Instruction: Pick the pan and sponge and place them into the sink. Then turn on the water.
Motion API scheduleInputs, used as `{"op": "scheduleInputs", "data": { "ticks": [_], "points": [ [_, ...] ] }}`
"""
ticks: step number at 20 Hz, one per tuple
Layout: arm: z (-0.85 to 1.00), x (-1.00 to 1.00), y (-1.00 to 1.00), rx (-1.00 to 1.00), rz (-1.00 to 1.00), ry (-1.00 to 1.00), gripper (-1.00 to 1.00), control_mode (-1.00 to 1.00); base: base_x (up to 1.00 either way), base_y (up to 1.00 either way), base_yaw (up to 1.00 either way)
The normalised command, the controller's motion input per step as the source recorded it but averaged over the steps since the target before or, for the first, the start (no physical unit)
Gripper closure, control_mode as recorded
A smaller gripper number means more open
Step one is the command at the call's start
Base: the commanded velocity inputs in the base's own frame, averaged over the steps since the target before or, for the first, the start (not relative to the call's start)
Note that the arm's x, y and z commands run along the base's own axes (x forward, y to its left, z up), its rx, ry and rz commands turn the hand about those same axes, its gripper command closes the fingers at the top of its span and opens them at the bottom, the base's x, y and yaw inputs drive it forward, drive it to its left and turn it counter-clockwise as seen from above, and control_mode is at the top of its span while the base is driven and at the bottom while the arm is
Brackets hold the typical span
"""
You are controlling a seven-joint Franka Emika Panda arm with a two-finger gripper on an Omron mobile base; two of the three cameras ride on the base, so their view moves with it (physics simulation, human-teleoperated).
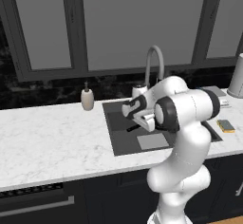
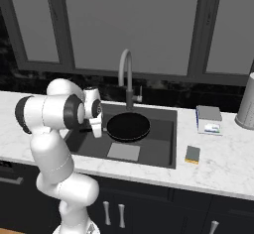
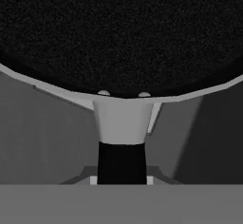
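The gripper (image 2: pixel 99 127) is clamping the short black handle of the pan (image 2: pixel 128 127), holding the pan level over the sink (image 2: pixel 168 151), just in front of the arched faucet (image 2: pixel 126 74) and above the lighter square patch on the basin floor. In the hand view the pan (image 3: pixel 121 33) is spreading wide beyond the handle. The sponge (image 2: pixel 192 154) is lying on the bench (image 2: pixel 218 171) just right of the sink, near a blue-and-white box (image 2: pixel 209 120).

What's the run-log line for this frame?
gripper: shut on pan handle | pan: held over sink | sponge: on counter, right of sink | water: off
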Motion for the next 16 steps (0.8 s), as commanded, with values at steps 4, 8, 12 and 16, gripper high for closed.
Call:
{"op": "scheduleInputs", "data": {
  "ticks": [4, 8, 12, 16],
  "points": [
    [-0.47, 0.19, -0.32, 0.00, -0.07, -0.01, 1.00, -1.00, 0.00, 0.00, 0.00],
    [-0.51, 0.16, -0.08, -0.01, -0.11, -0.01, 1.00, -1.00, 0.00, 0.00, 0.00],
    [-0.45, 0.17, 0.00, -0.05, -0.11, -0.02, 1.00, -1.00, 0.00, 0.00, 0.00],
    [-0.43, 0.27, 0.07, -0.12, -0.04, -0.05, 1.00, -1.00, 0.00, 0.00, 0.00]
  ]
}}
